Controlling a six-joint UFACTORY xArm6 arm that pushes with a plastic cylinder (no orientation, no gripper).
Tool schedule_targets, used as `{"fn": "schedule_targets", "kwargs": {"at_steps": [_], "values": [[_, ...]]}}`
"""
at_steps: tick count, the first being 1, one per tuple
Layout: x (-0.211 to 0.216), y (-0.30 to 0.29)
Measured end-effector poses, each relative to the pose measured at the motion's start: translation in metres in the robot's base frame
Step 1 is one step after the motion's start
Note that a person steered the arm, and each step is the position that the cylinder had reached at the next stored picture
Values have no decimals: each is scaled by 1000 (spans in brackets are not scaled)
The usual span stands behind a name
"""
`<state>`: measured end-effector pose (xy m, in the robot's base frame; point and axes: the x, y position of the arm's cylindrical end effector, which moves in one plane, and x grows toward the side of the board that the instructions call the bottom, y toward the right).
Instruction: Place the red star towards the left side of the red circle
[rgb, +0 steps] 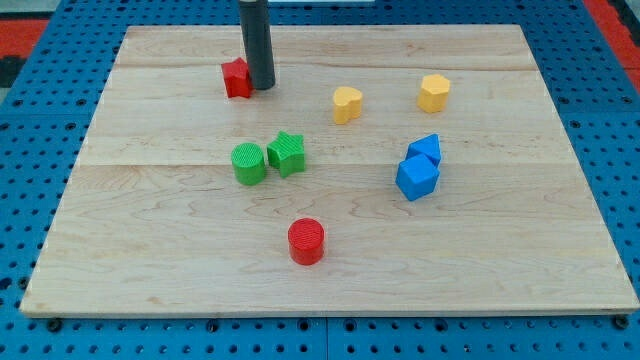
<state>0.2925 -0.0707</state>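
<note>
Red star (236, 78) sits near the view's top of the wooden board (150, 250), left of centre, and our tip (261, 86) stands touching its right side, so the dark rod hides a sliver of the block's right edge. We carry no jaws to open or close; the rod holds nothing and simply rests its lower end on the board against the star. Well below, toward the view's bottom and a little to the right, the red circle (306, 241) stands alone with bare wood all round it. Between the two red blocks lie the green circle (249, 163) and the green star (286, 153), side by side and so close that we cannot tell whether they touch; the circle is on the left. To the right of our tip, at about the star's height in the view, the yellow heart (347, 104) sits near mid-board, with the yellow hexagon (434, 92) further right. Below the hexagon, two blue blocks press together: a blue triangle-like piece (425, 149) above and a blue pentagon-like block (417, 178) just beneath it.
</note>
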Motion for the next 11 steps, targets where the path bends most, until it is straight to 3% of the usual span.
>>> {"fn": "schedule_targets", "kwargs": {"at_steps": [1, 2, 3, 6, 7, 9, 11], "values": [[-27, -7], [4, -68], [73, -69], [187, -63], [198, -110], [237, 12], [234, -50]]}}
